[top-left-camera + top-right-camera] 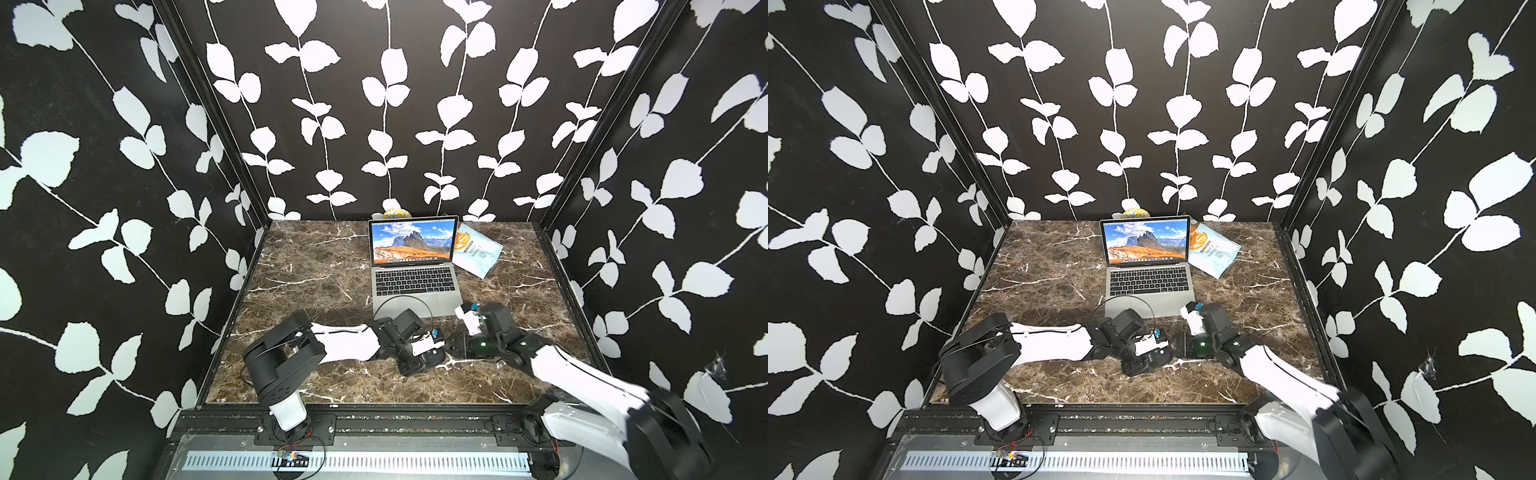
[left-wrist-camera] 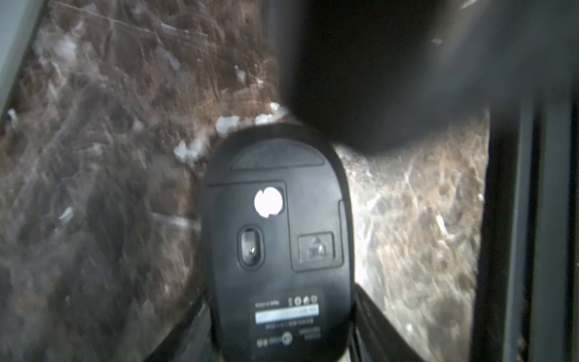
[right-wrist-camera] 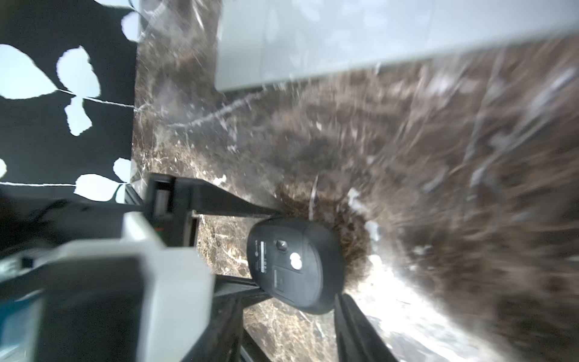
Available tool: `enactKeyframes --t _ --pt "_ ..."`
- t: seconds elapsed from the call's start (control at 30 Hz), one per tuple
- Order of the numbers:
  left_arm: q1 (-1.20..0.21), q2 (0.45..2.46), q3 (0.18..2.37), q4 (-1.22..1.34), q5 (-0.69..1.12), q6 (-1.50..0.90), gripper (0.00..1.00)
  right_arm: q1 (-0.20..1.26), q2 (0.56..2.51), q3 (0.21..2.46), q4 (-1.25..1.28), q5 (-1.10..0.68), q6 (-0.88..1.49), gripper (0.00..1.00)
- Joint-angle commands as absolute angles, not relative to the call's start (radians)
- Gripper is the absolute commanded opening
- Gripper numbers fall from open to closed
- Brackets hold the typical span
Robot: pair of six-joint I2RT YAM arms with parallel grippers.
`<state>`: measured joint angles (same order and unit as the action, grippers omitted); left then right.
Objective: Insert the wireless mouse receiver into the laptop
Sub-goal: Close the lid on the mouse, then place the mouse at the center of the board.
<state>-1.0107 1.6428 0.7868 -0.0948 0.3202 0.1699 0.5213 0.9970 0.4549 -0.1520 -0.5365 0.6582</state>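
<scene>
Clamped by its sides in left gripper [image 2: 280, 294], just in front of laptop [image 1: 415, 270]: mouse [image 2: 279, 238], underside toward the wrist camera. Resting on table [image 1: 311, 291] or lifted off it, cannot tell. From above, mostly covered by both grippers. Small slot [image 2: 315, 250] on it too blurred to read. Of right gripper [image 1: 457, 348], only a dark smear in left wrist view; seemingly parted, one finger [image 3: 354, 326] beside mouse, contact unclear. Partly hidden behind laptop's screen: pale bag [image 1: 478, 253].
</scene>
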Motion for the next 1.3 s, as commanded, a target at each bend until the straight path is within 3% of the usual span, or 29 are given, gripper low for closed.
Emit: enactKeyframes --t 0.0,0.13,0.37,0.57,0.77,1.03,1.1,1.23,1.27 --pt "-0.999 1.528 0.748 -0.136 0.388 0.015 0.0 0.48 0.855 0.443 -0.143 -0.531 0.675 0.63" --pt "-0.99 1.34 0.721 -0.055 0.286 -0.134 0.0 0.446 0.723 0.426 -0.058 -0.588 0.742 0.75" --pt "-0.989 1.086 0.592 0.195 0.175 -0.042 0.0 0.443 0.714 0.427 0.193 -0.758 0.837 0.75" --pt "-0.988 1.062 0.638 0.326 0.343 -0.237 0.0 0.465 0.757 0.398 0.599 -0.847 0.897 0.79" --pt "-0.989 1.074 0.649 0.445 0.471 -0.396 0.0 0.531 0.804 0.481 0.602 -0.889 0.741 0.8" --pt "-0.989 1.123 0.66 0.565 0.632 -0.478 0.0 0.571 0.878 0.52 0.661 -0.917 0.724 0.8" --pt "-0.989 1.127 0.665 0.561 0.644 -0.48 0.0 0.578 0.896 0.53 0.679 -0.945 0.743 0.77" --pt "-0.988 1.115 0.656 0.526 0.568 -0.465 0.02 0.58 0.919 0.534 0.703 -0.977 0.776 0.44" --pt "-0.985 1.11 0.653 0.509 0.545 -0.457 0.1 0.58 0.919 0.533 0.689 -0.971 0.771 0.39"
